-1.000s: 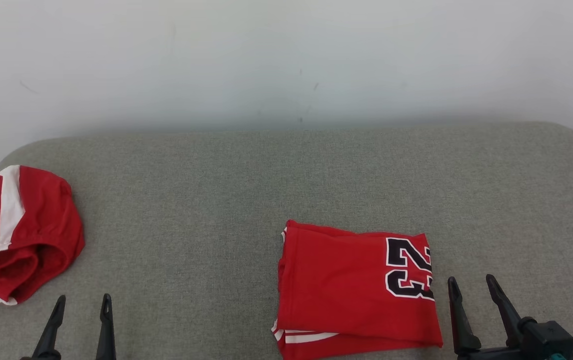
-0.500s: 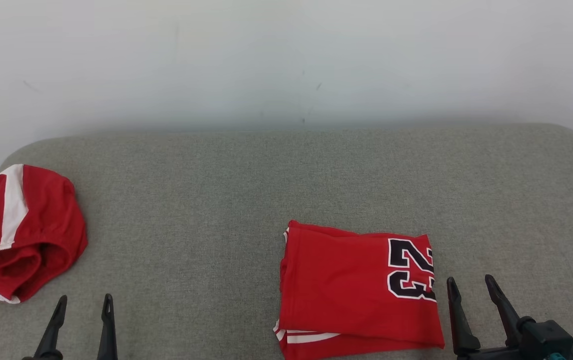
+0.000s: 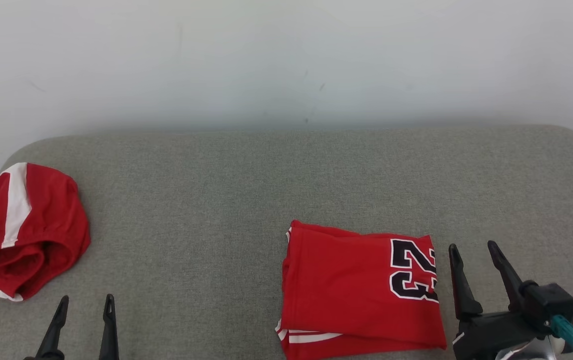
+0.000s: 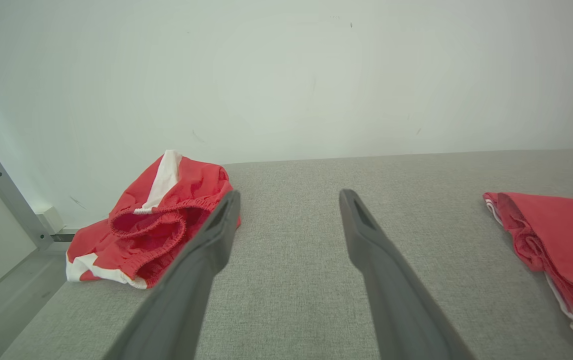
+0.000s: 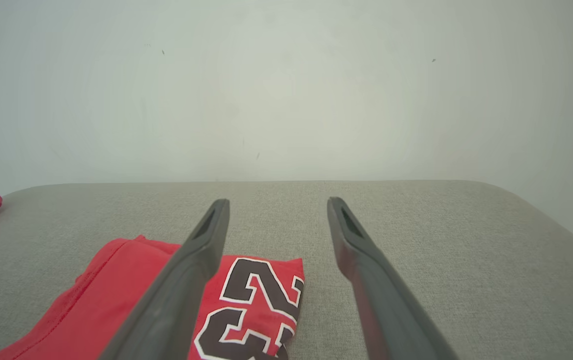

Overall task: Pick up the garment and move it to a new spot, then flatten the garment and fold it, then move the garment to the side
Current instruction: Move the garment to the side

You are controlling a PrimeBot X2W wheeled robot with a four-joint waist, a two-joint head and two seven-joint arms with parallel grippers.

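Since a second ago my right gripper (image 3: 472, 245) has advanced up the head view, so that more of its black wrist body and a teal cable fitting now show at the lower right. The slight rightward drift of the rest of the scene is the camera's.

Arm pose: the right gripper's fingers point away from me and sit just beside the jersey's (image 3: 356, 285) right edge, without contact. They are spread apart with nothing between them. My left gripper (image 3: 87, 297) sits low at the lower left, fingers likewise parted and empty, over bare fabric.

Position of the garment: the jersey lies folded into a rough rectangle at the near right of the padded surface (image 3: 216, 200), its lower edge close to the near rim.

Edges and room: a wide bare stretch separates the jersey from the shorts (image 3: 21, 235), which lie crumpled at the far left edge. There is open surface beyond the jersey up to the wall (image 3: 266, 60) and to its right as far as the rounded corner. In the left wrist view a metal rail (image 4: 6, 200) stands beyond the left edge.

Materials: the surface is grey woven upholstery with rounded corners. The jersey is red cloth with a black, white-outlined "23" and white trim at its layered edges. The shorts are red with a white stripe and a gathered elastic waistband.
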